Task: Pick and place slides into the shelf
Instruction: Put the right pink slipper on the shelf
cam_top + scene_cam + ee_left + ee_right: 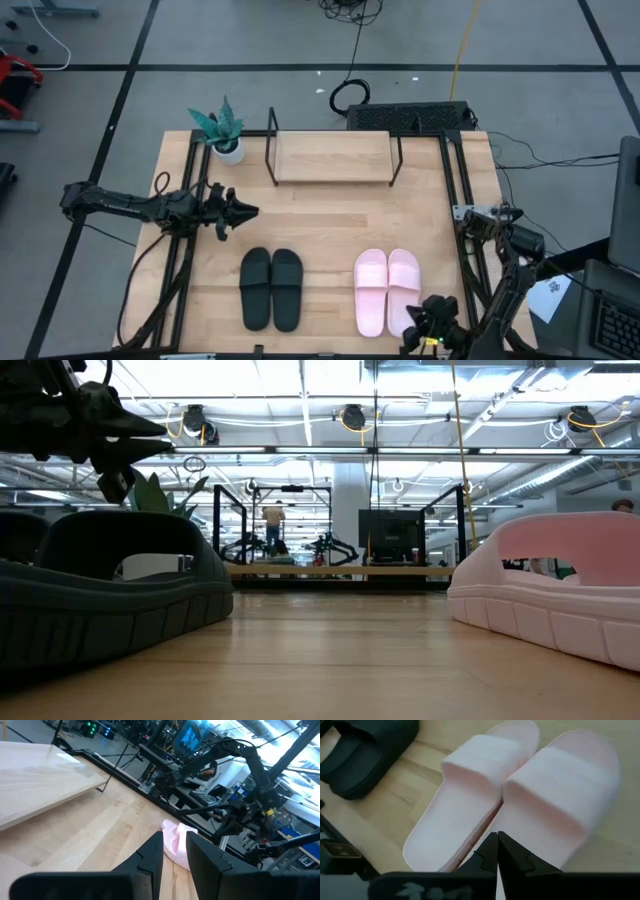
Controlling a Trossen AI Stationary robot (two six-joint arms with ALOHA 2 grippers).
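Both pairs of slides, black (271, 289) and pink (387, 291), lay before the empty shelf (333, 157). Left pincer (243, 211) hovered narrowly parted beside it; right pincer (498, 851), closed, pointed at the pink pair.

A robotics lab: ceiling strip lights (300, 450), monitors (390, 538), floor cables (350, 95), other robot rigs (240, 520).

You have 1 potted plant (222, 132) with teal leaves in a white pot at the table's (320, 215) far left corner, and black cables (350, 95) coiled on the grey floor beyond the far edge.
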